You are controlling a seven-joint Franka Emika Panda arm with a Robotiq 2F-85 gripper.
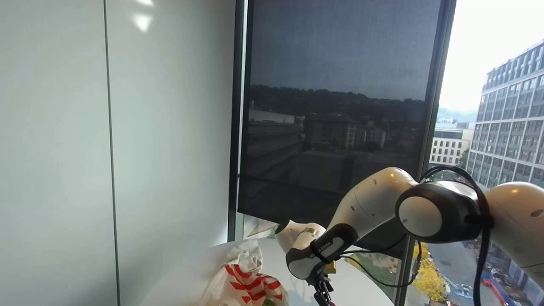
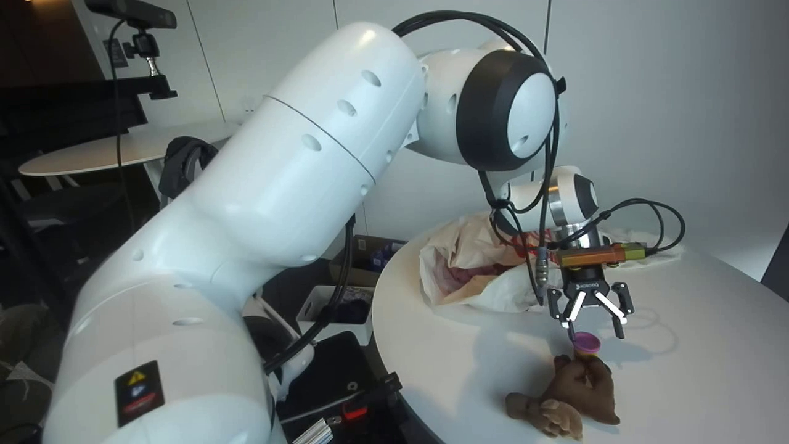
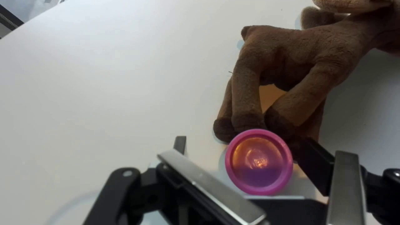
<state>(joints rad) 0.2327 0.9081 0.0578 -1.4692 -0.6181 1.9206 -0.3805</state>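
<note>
Hanging near the pink-lidded tub (image 3: 258,162) with empty tool (image 2: 595,334) spread wide, likely had to avoid pinching the brown toy (image 3: 287,56).

The white table (image 2: 696,364), round at the edge, carries a brown toy (image 3: 290,50) lying on its side, its feet (image 3: 247,121) just beside a pink-lidded tub (image 3: 259,162); whether they touch is hard to tell. A crumpled, red-striped bag (image 1: 250,289) rests on the same surface, apart from both, and faint rings (image 3: 67,203) mark the table near the tub
</note>
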